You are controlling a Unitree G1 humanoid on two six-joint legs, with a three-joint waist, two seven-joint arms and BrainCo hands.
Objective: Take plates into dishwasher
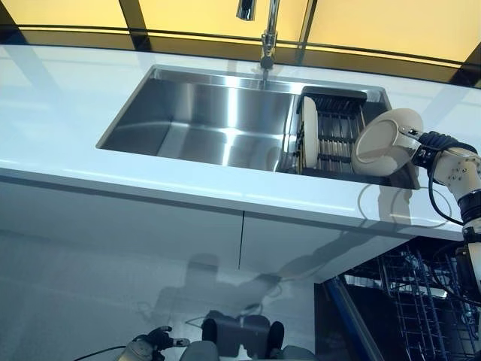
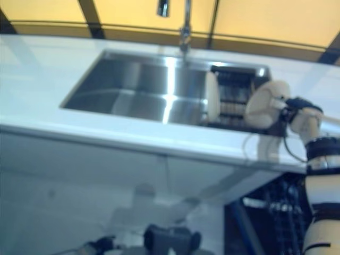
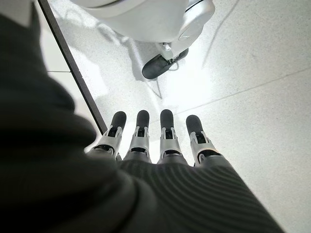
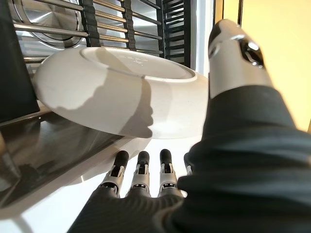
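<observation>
over the right end of the sink (image 1: 203, 113), the right hand (image 1: 421, 147) is at a cream plate (image 1: 385, 141) on edge, just above the dark drying rack (image 1: 334, 128) that is sitting in the basin. in the right wrist view the thumb (image 4: 233, 53) is by one face at the rim and the fingers (image 4: 141, 177) are running along under the other, but the hand is open around the plate, not clamped on it.

handling guess: ceramic, stiff, moderately heavy for a rim pinch, glazed so probably slick, chips if knocked. a grip at the rim only would likely let the plate pivot; holding deeper over the rim with the thumb well onto the face would be safer.

second plate (image 1: 309, 132) is standing upright in the rack's left slots, near the first one but apart. it's the next pick; best taken by its top edge.

in the way: the faucet (image 1: 267, 37) is hanging over the back of the basin, clear of the hand. the white tabletop (image 1: 68, 105) edge and sink rim are lying between the plate and the dishwasher rack (image 1: 421, 308), which is showing open low on the right, so the plate needs to clear that edge before dropping.

left hand (image 3: 160, 141) is idling at the robot's side, well above the floor (image 3: 252, 73), fingers straight, holding nothing.
</observation>
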